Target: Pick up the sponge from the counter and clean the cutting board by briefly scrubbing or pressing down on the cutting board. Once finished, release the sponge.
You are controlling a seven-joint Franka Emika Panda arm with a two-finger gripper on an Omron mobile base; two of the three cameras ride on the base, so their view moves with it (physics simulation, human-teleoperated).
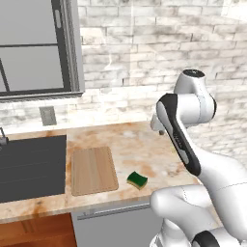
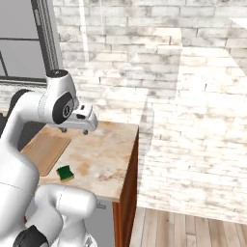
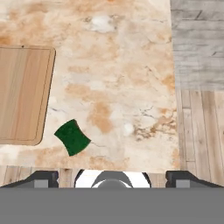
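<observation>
Hand view first: looks straight down on the table (image 3: pixel 131 65), with the sponge (image 3: pixel 72 138) lying green side up near the front edge, turned at a slant, just beside the near corner of the cutting board (image 3: pixel 22 94) but not touching it. Tool (image 2: pixel 74 130) hangs high above the table in the right base view, fingers (image 3: pixel 43 178) spread wide and holding nothing, so the step in hand reads as the reach for the sponge. Best done by shifting back toward the front edge and over toward the board until centred on the sponge, then rolling the wrist so the fingers straddle its short sides squarely instead of catching a corner. Worth descending straight and slow, stopping with the tips just above the stone, and closing gently on the soft block. Beyond the sponge, the board lies flat with its grain running away from the front edge, next to the dark sink (image 1: pixel 31 166) in the left base view; farther still stands the brick wall (image 1: pixel 144 58).
</observation>
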